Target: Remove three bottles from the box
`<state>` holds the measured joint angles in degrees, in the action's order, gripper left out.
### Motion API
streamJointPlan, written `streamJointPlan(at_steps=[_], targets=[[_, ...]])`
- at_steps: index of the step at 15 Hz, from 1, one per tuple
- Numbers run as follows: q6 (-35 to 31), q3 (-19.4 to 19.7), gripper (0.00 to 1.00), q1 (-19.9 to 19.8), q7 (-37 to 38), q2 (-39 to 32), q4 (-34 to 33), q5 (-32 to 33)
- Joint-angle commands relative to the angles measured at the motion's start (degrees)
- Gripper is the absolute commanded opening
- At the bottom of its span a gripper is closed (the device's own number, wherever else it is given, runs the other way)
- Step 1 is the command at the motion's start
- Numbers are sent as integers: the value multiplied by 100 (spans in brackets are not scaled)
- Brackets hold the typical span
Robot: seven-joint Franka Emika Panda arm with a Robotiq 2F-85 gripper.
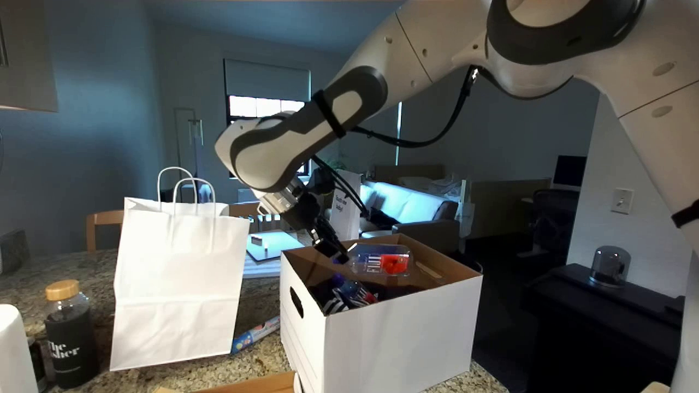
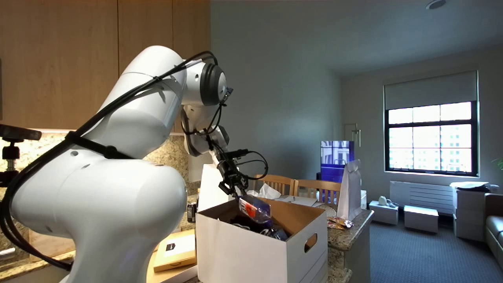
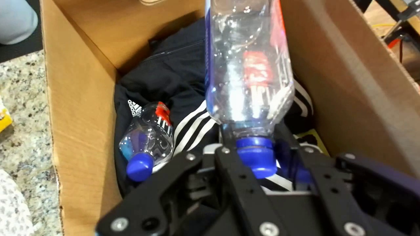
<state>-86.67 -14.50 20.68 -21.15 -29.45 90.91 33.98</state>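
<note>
My gripper (image 3: 254, 134) is shut around the neck of a clear bottle (image 3: 247, 82), just at its blue cap (image 3: 257, 157). In both exterior views this bottle (image 1: 382, 261) lies nearly level or tilted at about the rim height of the white box (image 1: 398, 338), over its opening. Down inside the box (image 2: 243, 255), a second clear bottle (image 3: 147, 134) with a blue cap and red label rests on dark clothing, apart from my fingers. Exterior views show that lower bottle (image 1: 355, 292) near the wall with the hand-hole. Most of the box floor is hidden by the clothing.
Dark striped clothing (image 3: 167, 72) fills the box bottom. A white paper bag (image 1: 180, 284) with loop handles stands beside the box on the granite counter, with a blue tube (image 1: 256, 334) between them. A flat cardboard box (image 2: 175, 251) lies along another side. A black-sleeved drink bottle (image 1: 71, 338) stands farther off.
</note>
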Motion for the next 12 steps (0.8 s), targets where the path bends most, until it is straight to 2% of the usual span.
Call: streamJointPlan(at_steps=[1,4,7,12], targets=[[500,5,13,148,710,336,-189,-367],[1098,-2,13,308,1231,492,-545,-611],[1309,-92,13,408,1700,670,-817,-1035],[865,-253,13,553,2414,982,-869,-1614]])
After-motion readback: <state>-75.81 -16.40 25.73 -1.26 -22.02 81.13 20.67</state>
